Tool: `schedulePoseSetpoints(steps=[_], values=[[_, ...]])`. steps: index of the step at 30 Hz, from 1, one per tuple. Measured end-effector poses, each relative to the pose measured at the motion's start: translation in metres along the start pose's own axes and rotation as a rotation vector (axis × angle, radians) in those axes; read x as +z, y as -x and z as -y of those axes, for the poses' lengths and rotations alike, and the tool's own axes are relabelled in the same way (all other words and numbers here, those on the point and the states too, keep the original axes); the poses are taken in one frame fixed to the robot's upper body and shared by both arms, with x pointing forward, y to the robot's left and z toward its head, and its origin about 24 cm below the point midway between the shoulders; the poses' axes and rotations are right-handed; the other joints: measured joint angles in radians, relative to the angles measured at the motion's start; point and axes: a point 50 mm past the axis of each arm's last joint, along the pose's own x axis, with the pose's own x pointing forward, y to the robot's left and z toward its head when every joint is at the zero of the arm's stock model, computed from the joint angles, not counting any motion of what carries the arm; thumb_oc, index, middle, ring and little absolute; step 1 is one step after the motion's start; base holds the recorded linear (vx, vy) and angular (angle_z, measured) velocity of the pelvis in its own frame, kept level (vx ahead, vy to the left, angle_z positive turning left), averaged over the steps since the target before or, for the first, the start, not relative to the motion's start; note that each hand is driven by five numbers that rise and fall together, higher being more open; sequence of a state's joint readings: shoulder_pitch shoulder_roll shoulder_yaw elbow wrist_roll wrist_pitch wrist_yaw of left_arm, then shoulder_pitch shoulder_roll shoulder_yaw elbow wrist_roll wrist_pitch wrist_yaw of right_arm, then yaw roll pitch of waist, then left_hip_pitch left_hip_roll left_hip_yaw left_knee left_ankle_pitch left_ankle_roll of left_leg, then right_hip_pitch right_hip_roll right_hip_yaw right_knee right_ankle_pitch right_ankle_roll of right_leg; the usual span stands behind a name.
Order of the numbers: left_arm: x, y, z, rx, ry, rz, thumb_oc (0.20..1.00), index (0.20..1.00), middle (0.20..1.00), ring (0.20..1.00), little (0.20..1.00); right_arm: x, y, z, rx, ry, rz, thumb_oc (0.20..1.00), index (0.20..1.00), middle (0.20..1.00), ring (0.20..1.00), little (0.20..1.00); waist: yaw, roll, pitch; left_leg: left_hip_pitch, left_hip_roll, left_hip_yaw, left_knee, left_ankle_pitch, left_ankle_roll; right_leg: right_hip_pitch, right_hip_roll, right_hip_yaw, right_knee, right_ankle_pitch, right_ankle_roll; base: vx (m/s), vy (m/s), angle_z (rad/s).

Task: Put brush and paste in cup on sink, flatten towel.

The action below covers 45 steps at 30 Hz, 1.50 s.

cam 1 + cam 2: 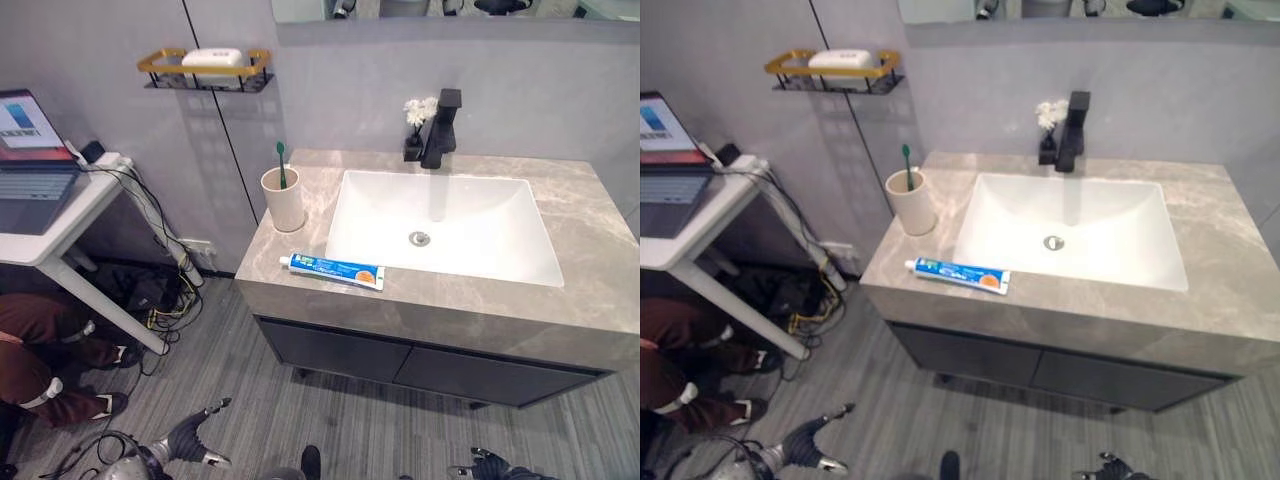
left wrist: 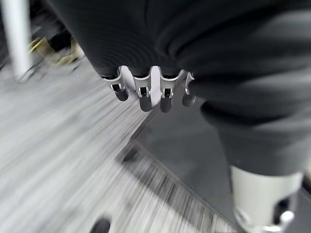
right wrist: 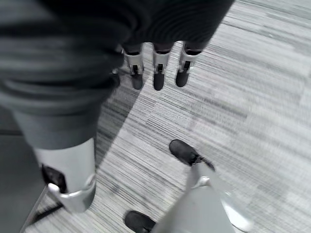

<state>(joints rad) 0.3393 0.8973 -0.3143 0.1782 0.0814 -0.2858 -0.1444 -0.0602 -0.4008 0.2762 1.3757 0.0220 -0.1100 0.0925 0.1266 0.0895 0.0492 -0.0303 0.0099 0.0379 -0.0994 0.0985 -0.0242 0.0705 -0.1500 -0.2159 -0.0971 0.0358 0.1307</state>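
One paste tube (image 1: 331, 271) beside cup (image 1: 283, 199)

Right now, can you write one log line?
toothbrush: in cup | toothpaste: on counter | left hand: open | right hand: open

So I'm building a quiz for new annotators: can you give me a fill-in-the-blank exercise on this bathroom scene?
1. The green toothbrush stands in the beige ____ beside the basin.
2. The toothpaste tube lies flat on the countertop, in front of the white ____.
3. The black faucet stands behind the basin, next to small white ____.
4. The left hand and right hand hang low over the ____, holding nothing.

Missing words: cup; basin; flowers; floor
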Motion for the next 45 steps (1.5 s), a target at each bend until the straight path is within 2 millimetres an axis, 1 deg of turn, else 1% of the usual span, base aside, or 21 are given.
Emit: schedulePoseSetpoints(steps=[1,2,3,5,6,8,10,11,14,16,18,20,22,23,25,26,29,30,32,38,45], values=[[0.011,0.006,-0.013,0.017,-0.049,0.049,1.0,1.0,1.0,1.0,1.0,0.0,0.0,0.0,0.0,0.0,0.0,1.0,1.0,1.0,1.0,1.0,-0.002,-0.004,0.0,-0.007,0.004,-0.005,0.0,0.001,-0.001,-0.006,0.004,-0.011,0.0,0.0,-0.002,0.0,-0.002,0.11],[0.018,0.007,-0.024,0.048,-0.075,0.09,1.0,1.0,1.0,1.0,1.0,0.0,0.0,0.0,0.0,0.001,0.0,1.0,1.0,1.0,1.0,1.0,0.002,0.014,-0.007,-0.009,0.005,-0.004,0.001,0.002,-0.002,-0.009,0.005,-0.012,0.0,0.002,-0.004,0.0,0.006,0.05],[0.028,0.014,-0.037,0.097,-0.105,0.125,1.0,1.0,1.0,1.0,1.0,0.003,0.0,-0.001,0.006,0.012,0.012,1.0,1.0,1.0,1.0,1.0,0.007,0.026,-0.013,-0.013,0.006,-0.003,0.0,0.002,-0.003,-0.014,0.006,-0.011,0.0,0.003,-0.004,0.0,0.0,0.0],[0.032,0.016,-0.045,0.133,-0.116,0.154,1.0,1.0,1.0,1.0,1.0,0.004,0.0,-0.001,0.01,0.022,0.016,1.0,1.0,1.0,1.0,1.0,0.005,0.034,-0.019,-0.02,0.006,-0.003,0.001,0.002,-0.003,-0.018,0.006,-0.012,0.0,0.006,0.001,0.0,0.0,0.0],[0.034,0.016,-0.049,0.157,-0.117,0.162,1.0,1.0,1.0,1.0,1.0,0.006,-0.001,-0.002,0.015,0.027,0.02,1.0,1.0,1.0,1.0,1.0,0.008,0.049,-0.026,-0.023,0.005,-0.004,0.0,0.005,-0.007,-0.022,0.004,-0.012,0.0,0.007,0.0,0.0,0.0,0.0],[0.05,0.023,-0.071,0.283,-0.126,0.239,1.0,1.0,1.0,1.0,1.0,0.008,-0.001,-0.008,0.046,0.068,0.037,1.0,1.0,1.0,1.0,1.0,0.023,0.051,-0.027,-0.041,0.009,-0.009,0.001,0.009,-0.013,-0.038,0.009,-0.016,0.0,0.012,-0.007,0.0,-0.004,0.05],[0.056,0.023,-0.08,0.334,-0.127,0.271,1.0,1.0,1.0,1.0,1.0,0.009,-0.001,-0.009,0.053,0.073,0.035,1.0,1.0,1.0,1.0,1.0,0.027,0.054,-0.026,-0.043,0.01,-0.014,0.001,0.011,-0.016,-0.037,0.01,-0.018,0.0,0.011,-0.008,0.0,0.016,0.11],[0.063,0.021,-0.09,0.375,-0.137,0.303,1.0,1.0,1.0,1.0,1.0,0.011,-0.002,-0.012,0.059,0.118,0.036,1.0,1.0,1.0,1.0,1.0,0.027,0.058,-0.026,-0.042,0.009,-0.02,0.001,0.011,-0.016,-0.036,0.01,-0.021,0.0,0.009,-0.009,0.01,0.014,0.09],[0.079,0.016,-0.104,0.455,-0.093,0.388,1.0,1.0,1.0,1.0,1.0,0.02,-0.003,-0.016,0.066,0.135,0.057,1.0,1.0,1.0,1.0,1.0,0.021,0.063,-0.025,-0.044,0.009,-0.021,0.001,0.011,-0.016,-0.039,0.011,-0.021,0.0,0.008,-0.009,0.03,0.002,0.02],[0.09,0.008,-0.111,0.487,-0.035,0.455,1.0,1.0,1.0,1.0,1.0,0.024,-0.004,-0.021,0.08,0.145,0.066,1.0,1.0,1.0,1.0,1.0,0.014,0.063,-0.026,-0.043,0.01,-0.02,0.001,0.011,-0.016,-0.039,0.011,-0.02,0.0,0.007,-0.009,0.04,0.003,-0.01],[0.099,0.009,-0.119,0.496,-0.056,0.485,1.0,1.0,1.0,1.0,1.0,0.033,-0.005,-0.026,0.094,0.159,0.09,1.0,1.0,1.0,1.0,1.0,-0.01,0.056,-0.021,-0.043,0.013,-0.005,0.001,0.01,-0.018,-0.046,0.012,-0.013,0.001,0.009,-0.01,0.02,-0.003,-0.15],[0.102,0.007,-0.123,0.502,-0.044,0.503,1.0,1.0,1.0,1.0,1.0,0.033,-0.005,-0.03,0.103,0.155,0.094,1.0,1.0,1.0,1.0,1.0,-0.034,0.053,-0.019,-0.044,0.013,0.003,0.001,0.009,-0.018,-0.052,0.012,-0.003,0.002,0.011,-0.009,0.03,0.0,-0.19],[0.108,0.005,-0.126,0.496,-0.063,0.519,1.0,1.0,1.0,1.0,1.0,0.027,-0.005,-0.033,0.111,0.11,0.078,1.0,1.0,1.0,1.0,1.0,-0.053,0.042,-0.013,-0.041,0.016,0.022,0.001,0.007,-0.019,-0.059,0.013,0.018,0.003,0.011,-0.009,0.02,-0.001,-0.22],[0.108,0.004,-0.128,0.498,-0.064,0.521,1.0,1.0,1.0,1.0,1.0,0.024,-0.005,-0.034,0.11,0.07,0.071,1.0,1.0,1.0,1.0,1.0,-0.058,0.04,-0.013,-0.041,0.016,0.029,0.001,0.006,-0.019,-0.064,0.013,0.025,0.001,0.012,-0.009,0.01,-0.004,-0.24],[0.107,0.002,-0.131,0.505,-0.063,0.512,1.0,1.0,1.0,1.0,1.0,0.023,-0.004,-0.034,0.11,0.053,0.064,1.0,1.0,1.0,1.0,1.0,-0.067,0.037,-0.011,-0.042,0.017,0.039,0.001,0.004,-0.021,-0.069,0.013,0.036,0.001,0.016,-0.009,0.02,-0.001,-0.26],[0.105,0.002,-0.133,0.509,-0.065,0.503,1.0,1.0,1.0,1.0,1.0,0.015,-0.004,-0.036,0.115,0.027,0.036,1.0,1.0,1.0,1.0,1.0,-0.081,0.032,-0.007,-0.038,0.02,0.058,0.001,0.001,-0.022,-0.074,0.013,0.053,0.0,0.018,-0.008,0.03,0.004,-0.29],[0.106,0.002,-0.133,0.509,-0.072,0.505,1.0,1.0,1.0,1.0,1.0,0.007,-0.003,-0.037,0.112,-0.045,0.015,1.0,1.0,1.0,1.0,1.0,-0.089,0.025,-0.003,-0.031,0.022,0.083,0.001,-0.006,-0.024,-0.083,0.013,0.077,0.0,0.021,-0.006,0.03,-0.004,-0.26],[0.106,0.002,-0.133,0.509,-0.072,0.505,1.0,1.0,1.0,1.0,1.0,0.01,-0.003,-0.037,0.111,-0.047,0.025,1.0,1.0,1.0,1.0,1.0,-0.089,0.025,-0.003,-0.03,0.022,0.085,0.001,-0.007,-0.024,-0.083,0.014,0.08,0.0,0.021,-0.006,0.02,-0.008,-0.19],[0.106,0.001,-0.133,0.508,-0.072,0.505,1.0,1.0,1.0,1.0,1.0,0.005,-0.003,-0.039,0.121,-0.053,0.013,1.0,1.0,1.0,1.0,1.0,-0.094,0.021,0.0,-0.027,0.023,0.091,0.001,-0.01,-0.025,-0.084,0.015,0.087,0.0,0.021,-0.006,0.02,-0.008,-0.1],[0.098,-0.002,-0.131,0.499,-0.088,0.459,1.0,1.0,1.0,1.0,1.0,0.005,-0.002,-0.039,0.124,-0.054,0.016,1.0,1.0,1.0,1.0,1.0,-0.093,0.016,0.001,-0.024,0.024,0.107,0.001,-0.012,-0.023,-0.089,0.015,0.101,0.0,0.024,-0.006,0.01,-0.006,-0.06],[0.101,-0.012,-0.127,0.455,-0.101,0.456,1.0,1.0,1.0,1.0,1.0,0.006,-0.003,-0.04,0.121,-0.087,0.022,1.0,1.0,1.0,1.0,1.0,-0.094,0.001,0.0,-0.044,0.025,0.109,0.001,-0.012,-0.022,-0.108,0.017,0.102,0.0,0.027,-0.008,0.0,0.0,0.0]])
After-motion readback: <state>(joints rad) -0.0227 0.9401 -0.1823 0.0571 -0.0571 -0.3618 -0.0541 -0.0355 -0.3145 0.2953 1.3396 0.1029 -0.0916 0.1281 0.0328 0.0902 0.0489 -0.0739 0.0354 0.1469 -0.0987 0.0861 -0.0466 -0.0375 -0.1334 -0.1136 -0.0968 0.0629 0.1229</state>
